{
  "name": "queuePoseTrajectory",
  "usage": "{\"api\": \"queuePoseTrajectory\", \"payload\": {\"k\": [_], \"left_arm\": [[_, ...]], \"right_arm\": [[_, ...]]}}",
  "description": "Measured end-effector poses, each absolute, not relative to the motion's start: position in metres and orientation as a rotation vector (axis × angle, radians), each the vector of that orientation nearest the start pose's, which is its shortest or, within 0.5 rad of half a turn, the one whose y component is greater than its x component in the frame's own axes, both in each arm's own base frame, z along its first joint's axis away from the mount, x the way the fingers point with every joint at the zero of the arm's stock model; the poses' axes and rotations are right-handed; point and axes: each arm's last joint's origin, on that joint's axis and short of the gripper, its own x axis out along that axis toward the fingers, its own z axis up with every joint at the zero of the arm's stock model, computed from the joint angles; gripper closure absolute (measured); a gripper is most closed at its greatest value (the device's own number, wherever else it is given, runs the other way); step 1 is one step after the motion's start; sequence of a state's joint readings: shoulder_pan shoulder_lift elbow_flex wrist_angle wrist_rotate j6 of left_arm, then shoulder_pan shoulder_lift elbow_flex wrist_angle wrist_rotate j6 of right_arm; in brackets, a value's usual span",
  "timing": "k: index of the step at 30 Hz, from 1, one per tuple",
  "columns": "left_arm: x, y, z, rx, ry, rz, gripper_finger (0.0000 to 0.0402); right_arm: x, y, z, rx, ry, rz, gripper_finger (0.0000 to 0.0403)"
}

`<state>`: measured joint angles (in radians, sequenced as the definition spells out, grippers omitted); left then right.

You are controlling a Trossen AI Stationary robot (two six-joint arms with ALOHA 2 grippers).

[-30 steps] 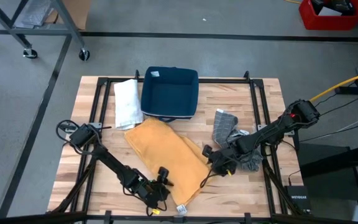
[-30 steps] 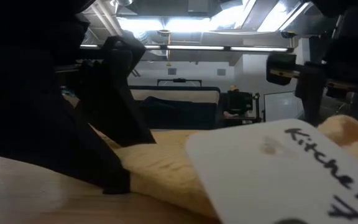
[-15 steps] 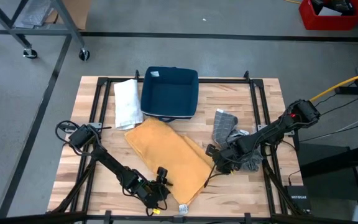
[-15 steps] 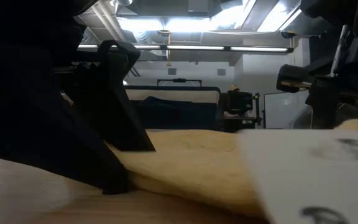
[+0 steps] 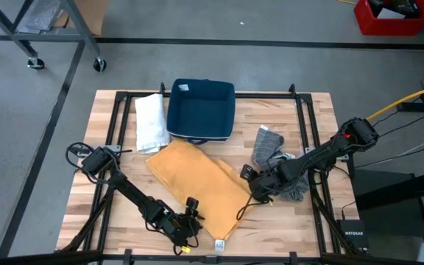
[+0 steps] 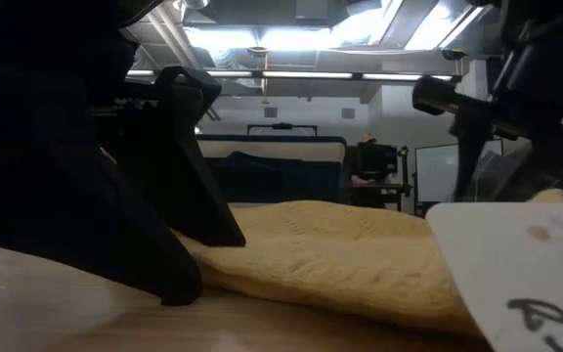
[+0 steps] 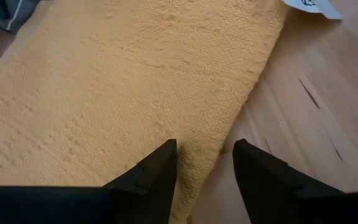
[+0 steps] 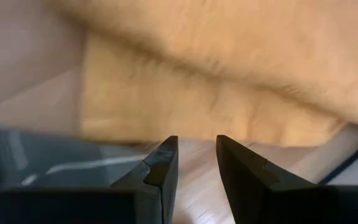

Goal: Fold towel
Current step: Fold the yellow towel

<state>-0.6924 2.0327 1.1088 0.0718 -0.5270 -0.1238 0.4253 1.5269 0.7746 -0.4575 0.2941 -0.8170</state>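
Orange-yellow woven towel [image 5: 201, 184] lying diagonally across the middle of the pale wooden slatted table [image 5: 308, 224], one end near the dark blue rectangular fabric bin [image 5: 201, 109], the other toward the table's front edge with a white paper tag [image 5: 218, 245] at its corner. Left gripper [image 7: 204, 163] low at the towel's front long edge, fingers narrowly parted and straddling that edge, with cloth between them though not visibly pinched. Right gripper [image 8: 194, 158] at the towel's opposite long edge, beside a crumpled grey cloth [image 5: 271, 151], fingers slightly apart with nothing clamped between them. Folded white cloth [image 5: 151, 121] lying just left of the bin.
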Motion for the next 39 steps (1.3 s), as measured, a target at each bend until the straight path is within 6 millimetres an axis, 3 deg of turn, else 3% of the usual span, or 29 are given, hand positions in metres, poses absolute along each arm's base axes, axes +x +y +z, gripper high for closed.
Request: {"api": "queuePoseTrajectory", "payload": {"k": [6,20,29,35,39], "left_arm": [[0.313,-0.241,0.111,0.370,0.703,-0.112,0.0254],[0.313,-0.241,0.111,0.370,0.703,-0.112,0.0254],[0.312,-0.241,0.111,0.371,0.703,-0.111,0.0254],[0.313,-0.240,0.110,0.351,0.705,-0.103,0.0258],[0.312,-0.242,0.110,0.271,0.704,-0.079,0.0290]], "right_arm": [[0.230,0.097,0.150,-1.116,1.167,0.706,0.0288],[0.232,0.104,0.142,-1.002,1.142,0.846,0.0288],[0.243,0.108,0.135,-0.999,1.086,0.819,0.0288],[0.250,0.112,0.136,-0.853,1.036,0.733,0.0289],[0.250,0.113,0.136,-0.738,1.052,0.704,0.0321]]}}
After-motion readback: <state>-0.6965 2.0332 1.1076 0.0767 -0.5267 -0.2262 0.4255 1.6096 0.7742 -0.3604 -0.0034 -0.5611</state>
